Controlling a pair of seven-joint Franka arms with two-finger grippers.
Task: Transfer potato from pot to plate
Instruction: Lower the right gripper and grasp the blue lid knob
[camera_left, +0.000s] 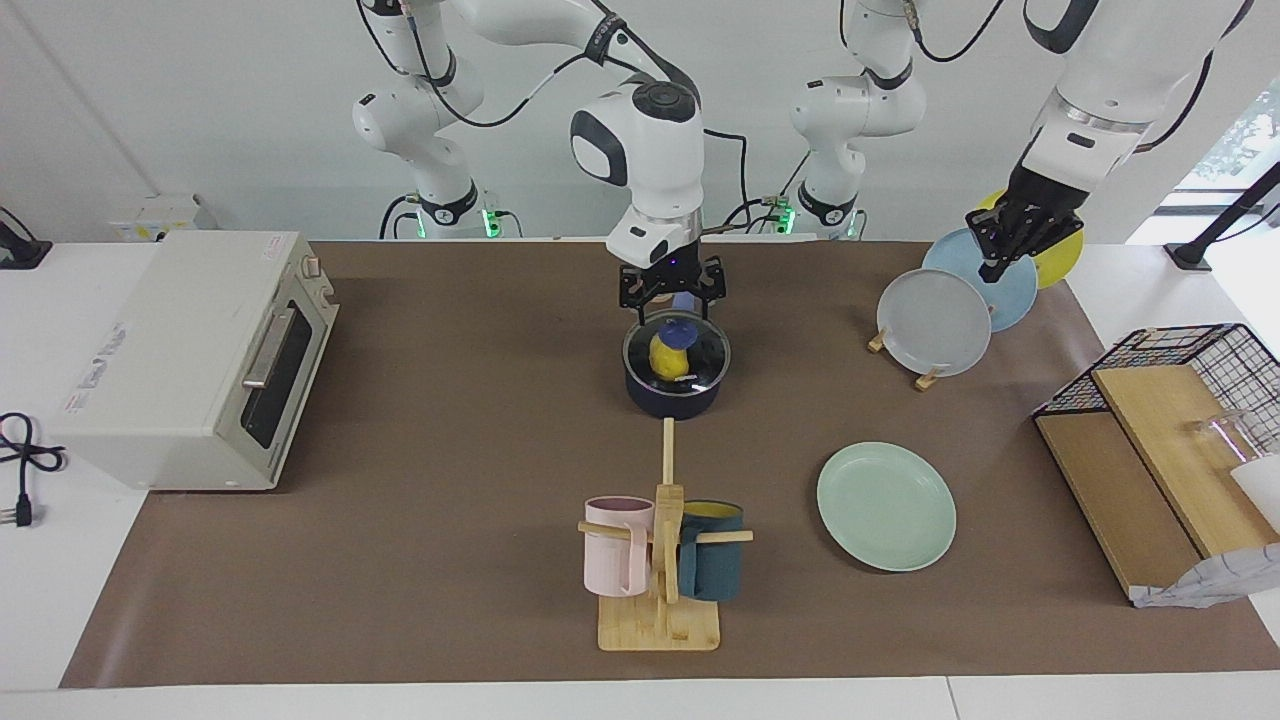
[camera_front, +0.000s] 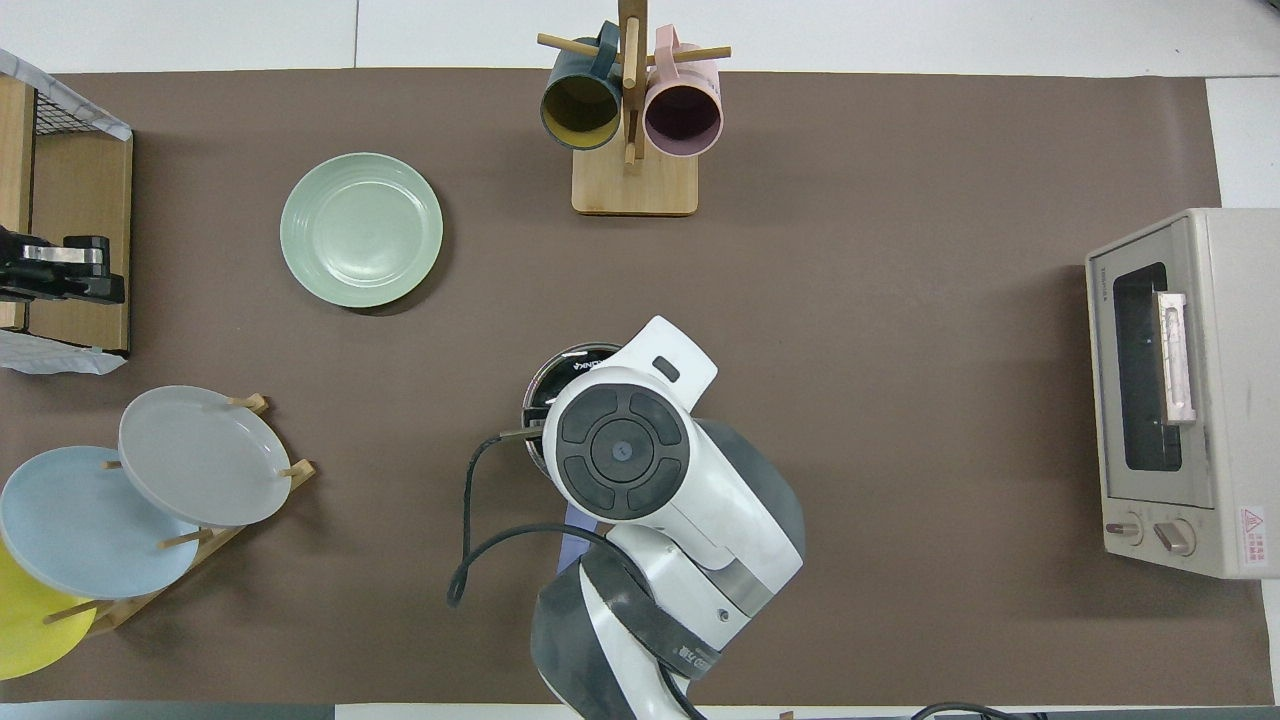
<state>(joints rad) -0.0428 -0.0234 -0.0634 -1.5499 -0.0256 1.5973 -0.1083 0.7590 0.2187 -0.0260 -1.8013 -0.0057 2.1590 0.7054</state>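
The navy pot (camera_left: 672, 392) stands mid-table under a glass lid with a blue knob (camera_left: 681, 329). Through the lid the yellow potato (camera_left: 664, 358) shows inside. My right gripper (camera_left: 672, 302) hangs open just over the pot's robot-side edge, and the blue handle (camera_left: 685, 300) shows between its fingers. From overhead the right arm covers most of the pot (camera_front: 562, 366), but part of the handle (camera_front: 575, 540) pokes out. The mint-green plate (camera_left: 886, 506) lies bare, farther from the robots, toward the left arm's end. My left gripper (camera_left: 995, 266) is raised above that end, shut on nothing.
A toaster oven (camera_left: 190, 360) sits at the right arm's end. A mug tree (camera_left: 660, 560) with a pink and a teal mug stands farther out than the pot. A rack holds grey (camera_left: 935, 322), light blue and yellow plates. Beside it is a wire basket (camera_left: 1190, 360) with wooden boards.
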